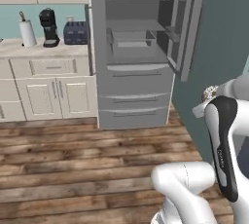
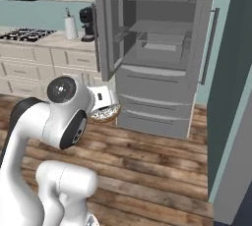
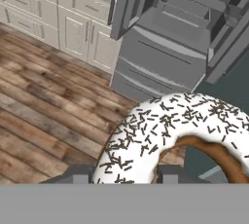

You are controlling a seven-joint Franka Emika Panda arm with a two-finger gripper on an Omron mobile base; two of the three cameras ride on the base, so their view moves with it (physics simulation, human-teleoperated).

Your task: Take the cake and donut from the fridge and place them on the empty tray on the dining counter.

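Donut in the grip — out of the fridge

The gripper (image 3: 119,173) is clamped partway on the iced donut's (image 3: 160,130) rim, held above the wood floor (image 3: 44,106) before the open fridge (image 3: 170,38).

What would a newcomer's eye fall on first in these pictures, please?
A white-iced ring donut with dark sprinkles looms in the hand view, held in the two-finger gripper. Behind it the tall grey steel fridge stands with both doors open and bare shelves. The white arm is folded back over the wooden plank floor.
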